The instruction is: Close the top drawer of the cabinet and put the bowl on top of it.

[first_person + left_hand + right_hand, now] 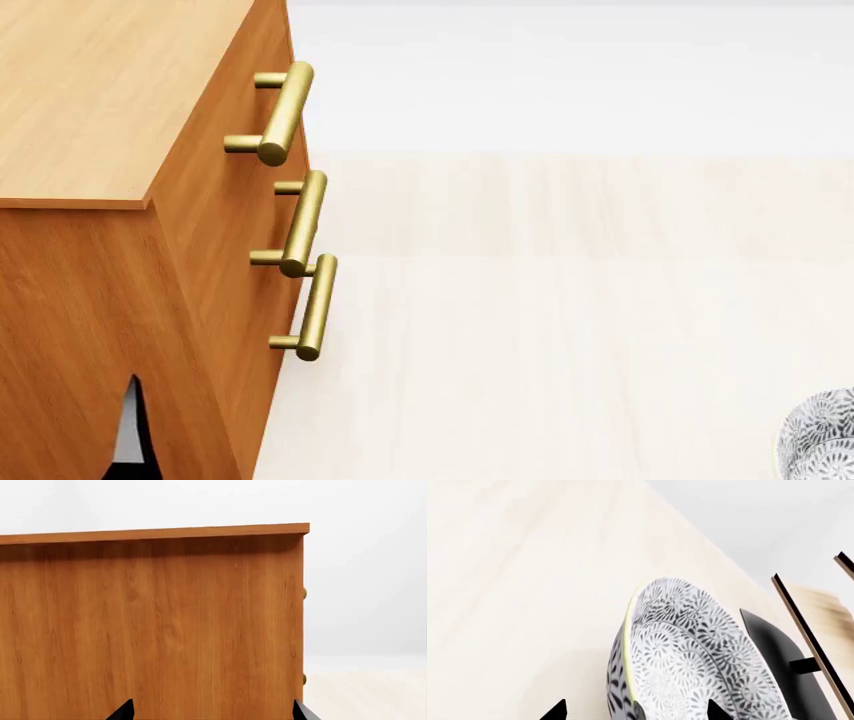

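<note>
Cabinet (94, 110): orange-brown wood grain, flat top, occupying the left of the head view. Its front face runs away from the camera and carries three horizontal brass bar handles. The left wrist view shows a plain side panel under the overhanging top edge, with two brass handle ends just visible past the panel's far corner.

Top drawer (260, 45): uppermost of three, marked by the highest brass handle (283, 110). Its front lies level with the fronts below it; no gap shows along the cabinet edge, so it appears closed.

Bowl (694, 665): round, white ceramic with a dark grey floral pattern inside and out. It sits on the pale wooden floor (561, 330), well apart from the cabinet, at the lower right corner of the head view (821, 440). In the right wrist view it fills the near field, seen steeply from the side.

Left gripper (213, 711): two dark fingers, set wide apart, holding nothing, facing the cabinet's side panel.

Right gripper (637, 711): two dark fingers spread apart; the bowl's rim lies between them, but contact cannot be told.

Shelf (814, 650): pale wood on a dark base, beyond the bowl.
</note>
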Robot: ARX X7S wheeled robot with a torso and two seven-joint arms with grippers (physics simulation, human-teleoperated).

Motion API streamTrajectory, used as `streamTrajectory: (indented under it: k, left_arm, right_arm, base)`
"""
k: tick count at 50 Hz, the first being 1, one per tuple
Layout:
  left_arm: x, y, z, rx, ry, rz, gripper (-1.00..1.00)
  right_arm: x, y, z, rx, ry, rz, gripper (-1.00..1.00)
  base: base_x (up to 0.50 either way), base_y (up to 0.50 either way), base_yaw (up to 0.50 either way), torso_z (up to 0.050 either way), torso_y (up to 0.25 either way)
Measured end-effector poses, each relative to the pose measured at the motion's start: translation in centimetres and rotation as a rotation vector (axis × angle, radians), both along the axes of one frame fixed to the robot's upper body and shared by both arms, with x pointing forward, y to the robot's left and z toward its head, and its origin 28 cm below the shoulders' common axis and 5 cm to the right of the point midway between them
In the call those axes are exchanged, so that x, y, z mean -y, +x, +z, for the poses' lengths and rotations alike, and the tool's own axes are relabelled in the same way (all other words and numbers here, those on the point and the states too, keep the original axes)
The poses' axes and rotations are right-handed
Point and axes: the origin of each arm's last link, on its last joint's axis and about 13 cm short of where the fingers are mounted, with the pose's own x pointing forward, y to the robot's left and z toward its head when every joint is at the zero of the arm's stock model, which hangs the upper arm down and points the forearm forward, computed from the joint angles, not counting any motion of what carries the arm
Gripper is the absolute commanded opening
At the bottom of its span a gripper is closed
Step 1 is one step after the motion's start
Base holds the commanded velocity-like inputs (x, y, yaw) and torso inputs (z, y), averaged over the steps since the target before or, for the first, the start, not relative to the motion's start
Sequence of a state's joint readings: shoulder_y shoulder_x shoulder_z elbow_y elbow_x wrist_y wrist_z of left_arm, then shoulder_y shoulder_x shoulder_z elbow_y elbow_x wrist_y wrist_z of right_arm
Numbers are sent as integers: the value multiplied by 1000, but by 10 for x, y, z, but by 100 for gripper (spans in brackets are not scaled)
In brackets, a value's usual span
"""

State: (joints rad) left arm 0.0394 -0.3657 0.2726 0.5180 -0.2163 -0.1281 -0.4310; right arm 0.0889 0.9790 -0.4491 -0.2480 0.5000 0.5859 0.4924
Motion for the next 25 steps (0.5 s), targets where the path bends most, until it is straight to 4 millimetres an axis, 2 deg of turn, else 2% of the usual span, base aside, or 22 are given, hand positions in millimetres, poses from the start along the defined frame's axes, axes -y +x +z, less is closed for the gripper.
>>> streamTrajectory:
  k: [10, 11, 25]
  left_arm:
    - [0, 0, 0, 1, 0, 0, 100]
    - [0, 0, 0, 1, 0, 0, 100]
    - [0, 0, 0, 1, 1, 0, 100]
  right_arm:
    - [0, 0, -1, -2, 4, -1, 100]
    - [0, 0, -1, -1, 4, -1, -100]
    - [0, -2, -1, 14, 11, 5, -100]
  base:
    - [0, 0, 0, 0, 0]
    - [0, 0, 0, 0, 0]
    - [0, 0, 0, 0, 0]
